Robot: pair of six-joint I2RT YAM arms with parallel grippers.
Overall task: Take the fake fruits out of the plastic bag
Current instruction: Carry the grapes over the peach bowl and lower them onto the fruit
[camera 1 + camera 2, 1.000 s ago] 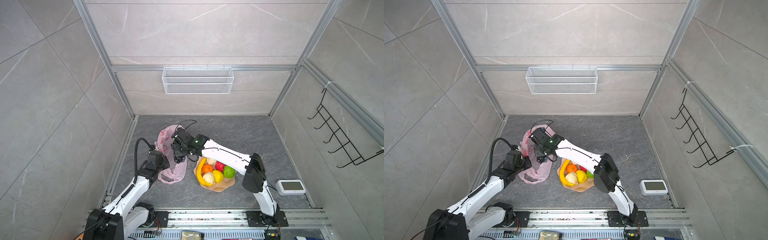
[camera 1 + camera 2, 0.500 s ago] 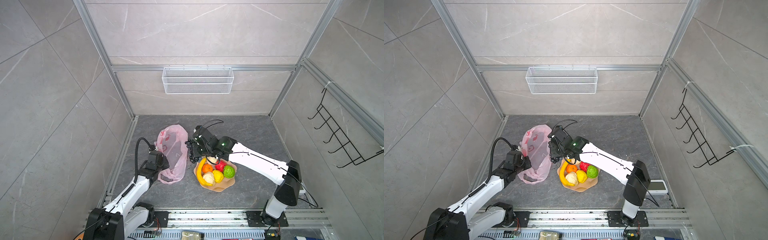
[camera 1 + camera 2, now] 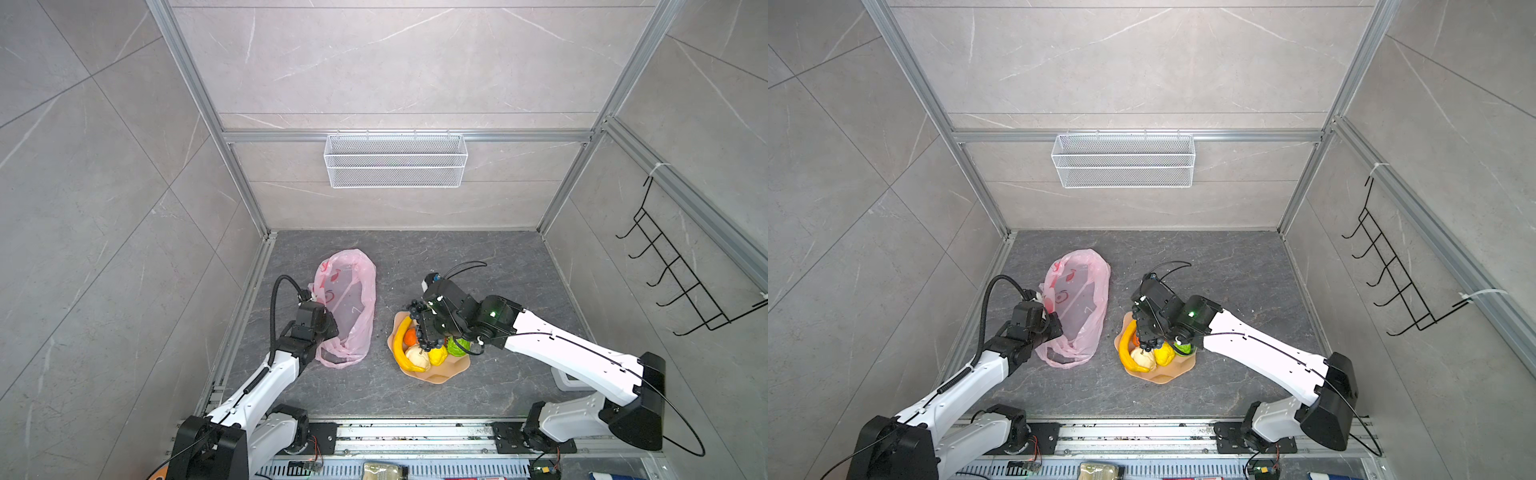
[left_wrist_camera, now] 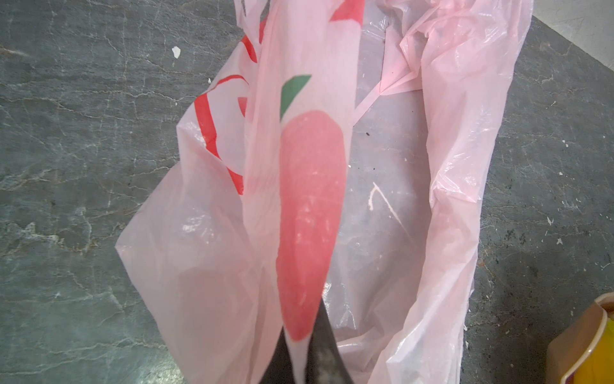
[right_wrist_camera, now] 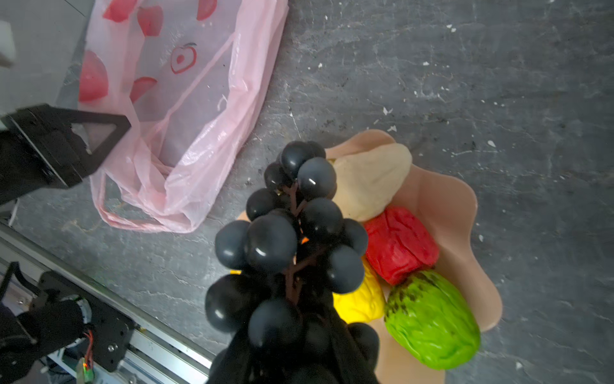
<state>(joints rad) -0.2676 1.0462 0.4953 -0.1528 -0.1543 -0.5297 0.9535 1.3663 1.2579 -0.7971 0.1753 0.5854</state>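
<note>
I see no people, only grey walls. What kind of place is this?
Probably a robot test booth, not a real room: two robot arms mounted on a metal rail, and grey panels held in an aluminium frame.

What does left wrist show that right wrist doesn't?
Left wrist only: plastic bag film clamped in the shut left gripper, a green leaf print. Right wrist only: grape bunch in the right gripper, beige fruit, red fruit, green fruit. Both: the bag, no fruit visible inside, grey floor, plate (only a corner in left wrist).
</note>
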